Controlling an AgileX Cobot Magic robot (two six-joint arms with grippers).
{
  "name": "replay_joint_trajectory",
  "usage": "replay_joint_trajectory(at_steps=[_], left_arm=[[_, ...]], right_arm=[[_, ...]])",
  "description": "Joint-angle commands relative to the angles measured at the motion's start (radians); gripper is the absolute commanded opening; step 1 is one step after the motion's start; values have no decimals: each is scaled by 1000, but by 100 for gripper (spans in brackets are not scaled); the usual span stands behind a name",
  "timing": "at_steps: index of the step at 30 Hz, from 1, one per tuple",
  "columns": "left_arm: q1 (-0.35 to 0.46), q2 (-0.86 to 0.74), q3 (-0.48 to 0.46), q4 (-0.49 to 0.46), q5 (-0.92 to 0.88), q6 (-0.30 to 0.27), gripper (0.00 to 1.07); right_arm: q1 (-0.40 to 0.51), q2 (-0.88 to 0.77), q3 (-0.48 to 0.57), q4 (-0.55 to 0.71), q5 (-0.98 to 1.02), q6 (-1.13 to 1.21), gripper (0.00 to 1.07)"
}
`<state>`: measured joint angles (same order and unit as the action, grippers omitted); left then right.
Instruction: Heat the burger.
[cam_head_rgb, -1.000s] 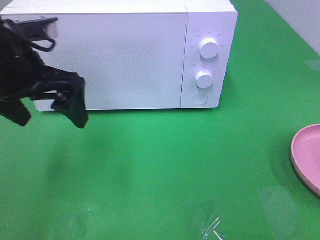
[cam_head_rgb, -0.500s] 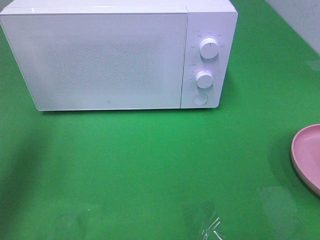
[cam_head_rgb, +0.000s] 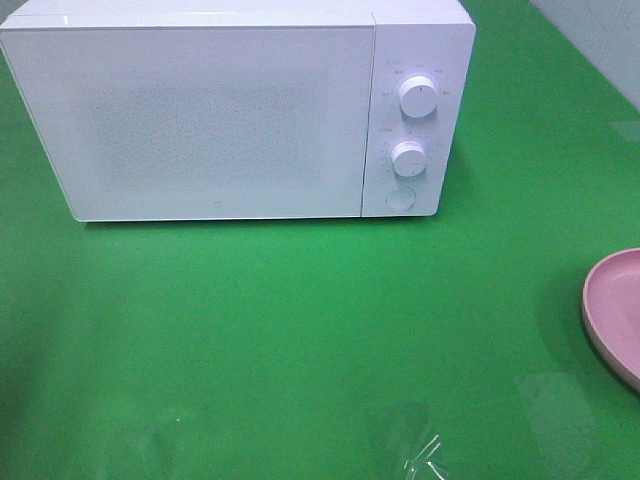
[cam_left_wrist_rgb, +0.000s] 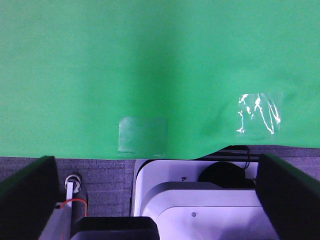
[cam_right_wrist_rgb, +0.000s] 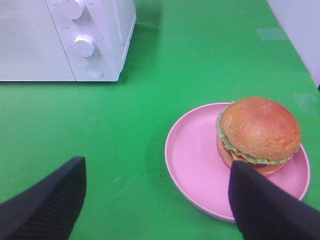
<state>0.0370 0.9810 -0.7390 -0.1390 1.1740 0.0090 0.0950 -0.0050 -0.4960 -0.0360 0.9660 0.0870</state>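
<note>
The burger (cam_right_wrist_rgb: 260, 132), with a glossy brown bun and green lettuce, sits on the far side of a round pink plate (cam_right_wrist_rgb: 195, 160) on the green cloth. My right gripper (cam_right_wrist_rgb: 157, 207) hovers short of the plate, open, with nothing between its black fingers (cam_right_wrist_rgb: 45, 205). In the exterior high view only the plate's left rim (cam_head_rgb: 612, 310) shows at the right edge, and the burger and both arms are out of frame. My left gripper (cam_left_wrist_rgb: 157, 200) is open wide and empty, above the table's front edge. The white microwave (cam_head_rgb: 230, 115) stands at the back with its door shut.
The microwave's two knobs (cam_head_rgb: 417, 96) and a round button (cam_head_rgb: 400, 198) are on its right panel. Clear tape patches (cam_head_rgb: 425, 450) glint on the cloth near the front. A white robot base (cam_left_wrist_rgb: 200, 200) sits below the table's front edge.
My left arm, a second ago in front of the microwave's left side, has pulled back out of the exterior high view. Nothing else has moved.
</note>
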Motion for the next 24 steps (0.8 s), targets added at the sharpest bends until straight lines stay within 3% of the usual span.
replay_joint_trajectory(at_steps=[1,9,24], left_arm=[[2,-143,83,-7,-50,28,100],[2,-412,224,-7,-102,50,100],[2,-790,221,-12,-103,50,100]], right_arm=[[-4,-26,0,1,-6,-11,75],[-4,-26,0,1,-6,-11,75],[-4,-26,0,1,-6,-11,75]])
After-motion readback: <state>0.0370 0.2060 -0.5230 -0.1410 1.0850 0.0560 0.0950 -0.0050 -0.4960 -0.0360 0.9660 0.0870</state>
